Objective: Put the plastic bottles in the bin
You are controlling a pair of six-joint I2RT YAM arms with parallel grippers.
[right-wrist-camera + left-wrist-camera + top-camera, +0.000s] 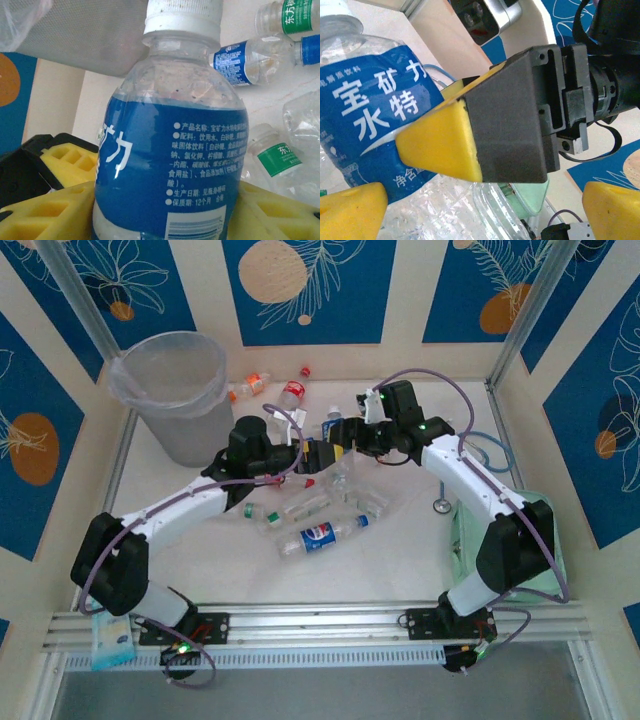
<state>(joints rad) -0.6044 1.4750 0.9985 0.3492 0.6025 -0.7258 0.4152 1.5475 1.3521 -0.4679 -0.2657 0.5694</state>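
My right gripper (pixel 338 435) (pixel 165 212) is shut on a blue-labelled plastic bottle (pixel 170 150) with a white cap, its yellow pads (pixel 45 215) pressing on both sides. That bottle (pixel 365 110) is also in the left wrist view, with a right finger (pixel 445 140) against its label. My left gripper (pixel 316 454) (pixel 480 220) hangs open right beside it, with its fingertips (pixel 350 210) wide apart over crumpled clear bottles (pixel 435 210). The bin (pixel 170 390) (pixel 85 35) stands at the back left. Several more bottles lie loose on the table, among them a Pepsi bottle (pixel 318 537) and a red-labelled one (pixel 292 392).
A pale green case (pixel 462 530) (pixel 535 192) lies at the right under my right arm. Loose bottles with green labels (pixel 275 157) and a blue-labelled one (pixel 240 60) lie below the held bottle. Metal frame posts stand at the back corners.
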